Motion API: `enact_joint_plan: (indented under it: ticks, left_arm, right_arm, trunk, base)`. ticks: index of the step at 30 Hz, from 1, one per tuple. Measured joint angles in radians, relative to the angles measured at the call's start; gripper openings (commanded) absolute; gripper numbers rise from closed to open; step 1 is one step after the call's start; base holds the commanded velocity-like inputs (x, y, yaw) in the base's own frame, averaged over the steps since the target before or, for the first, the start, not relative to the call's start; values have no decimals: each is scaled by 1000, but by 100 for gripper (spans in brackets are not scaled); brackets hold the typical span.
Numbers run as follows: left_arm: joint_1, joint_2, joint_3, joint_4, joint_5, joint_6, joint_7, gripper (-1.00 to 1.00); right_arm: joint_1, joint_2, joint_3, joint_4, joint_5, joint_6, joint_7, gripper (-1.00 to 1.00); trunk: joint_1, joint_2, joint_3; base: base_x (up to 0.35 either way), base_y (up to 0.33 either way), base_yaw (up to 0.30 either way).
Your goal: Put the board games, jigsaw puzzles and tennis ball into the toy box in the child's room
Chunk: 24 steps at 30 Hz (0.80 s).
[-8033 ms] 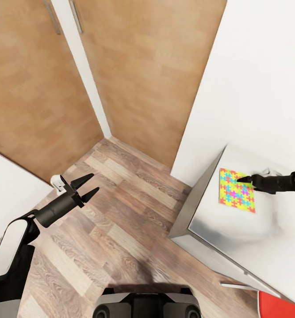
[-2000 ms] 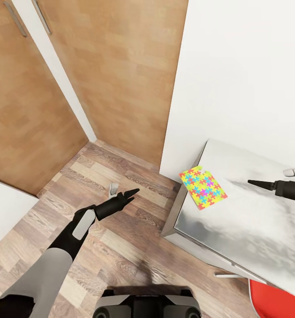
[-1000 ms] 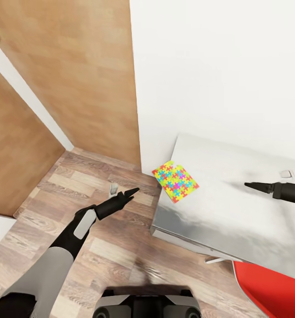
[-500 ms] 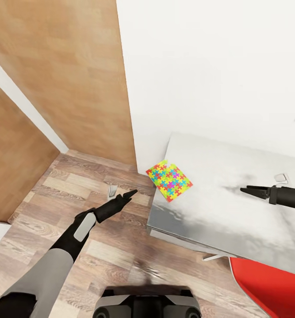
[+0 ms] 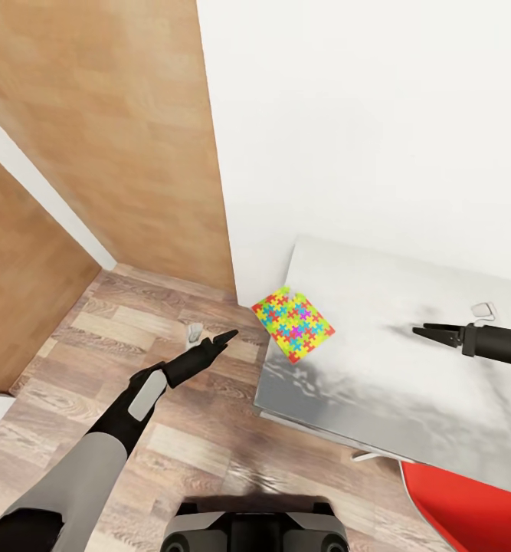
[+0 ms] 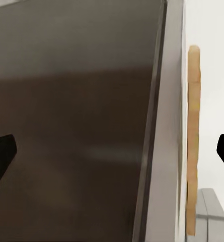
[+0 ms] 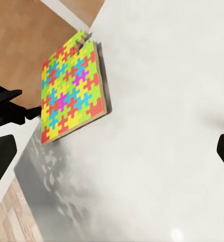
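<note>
Left claw hangs over the wood-plank floor just off the left edge of the pale grey mottled surface; its black tips read as close together from the head camera, yet its own wrist camera shows them at opposite edges of the frame, so it is taken as parted and it holds nothing. Right claw hovers over the middle of the surface, its two slender fingers wide apart and empty, pointed toward the robot's left.

Between both, about midway along the surface's left edge, lies the thin flat jigsaw puzzle, a rectangle of interlocking yellow, pink, blue and green pieces. It sits skewed to the surface's edges, and one corner juts out past the edge over the floor. The right wrist camera looks straight down its fingers at the same jigsaw puzzle, resting flat against the top.

The puzzle lies between the two claws, ahead of the right claw along its pointing line and just beside the left claw across the edge. The left arm looks nearer, and the overhanging corner seems the easiest place to pinch so thin a sheet.

A red-seated chair shows at the near right, white wall and wooden doors behind.
</note>
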Motion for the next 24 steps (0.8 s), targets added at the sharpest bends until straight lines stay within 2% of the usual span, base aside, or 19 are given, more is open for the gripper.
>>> enact_joint_plan:
  ticks: [24]
  left_arm:
    - [-3, -12, -7, 0, -5, -10, 9, 100]
  right_arm:
    - [1, 4, -1, -2, 0, 0, 0, 100]
  trunk:
    - [0, 0, 0]
  base:
    - [9, 0, 0]
